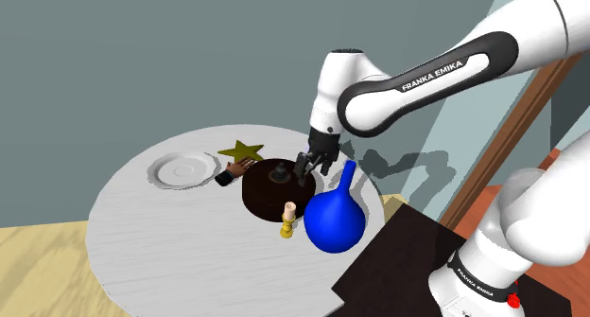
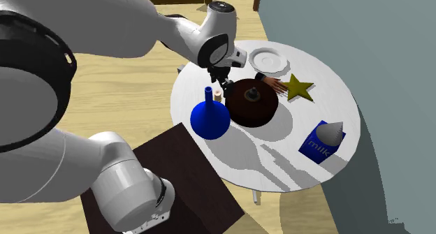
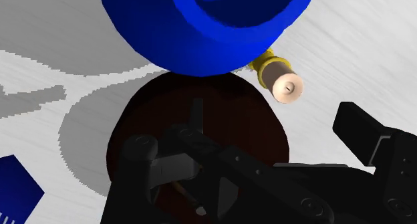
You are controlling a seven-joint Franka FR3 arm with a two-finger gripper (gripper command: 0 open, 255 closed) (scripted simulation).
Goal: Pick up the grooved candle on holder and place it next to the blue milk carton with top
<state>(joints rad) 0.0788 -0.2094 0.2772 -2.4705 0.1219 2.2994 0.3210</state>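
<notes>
Black fingers (image 3: 364, 132) overlap the dark brown pot (image 3: 260, 119) in the wrist view, so their outlines are hard to separate from the pot's dark knob. From there the blue vase (image 3: 200, 29) covers most of the gold holder under the candle (image 3: 284, 84). I can't make out any grooves on the candle. Milk carton (image 2: 318, 147): only a blue corner of it is cut off at the wrist view's edge. In the second exterior view it shows whole, blue with a grey pointed top. Small brown item (image 1: 225, 177) between the plate (image 1: 184, 169) and the pot: can't identify it. The arm (image 2: 42, 72) blocks the second exterior view's left side.

Gripper (image 1: 304, 170): its 3 fingers stand wide apart with nothing clasped. It hangs over the pot's edge on the vase side. I can't tell if it touches the pot.

The candle is cream-coloured and stands upright on the table (image 1: 142, 239). It is just beside the vase and near the pot's rim, clear of the fingers. The carton sits well apart from it, at the table's opposite edge past the pot.

The table is round and white with a faint grain, and arm shadows fall across it. A yellow star (image 1: 243, 151) lies flat beside the plate. The stand (image 1: 397, 258) is a dark box at the table's edge. The wall (image 1: 113, 60) is grey-teal and the floor (image 1: 38, 268) is pale wood.
</notes>
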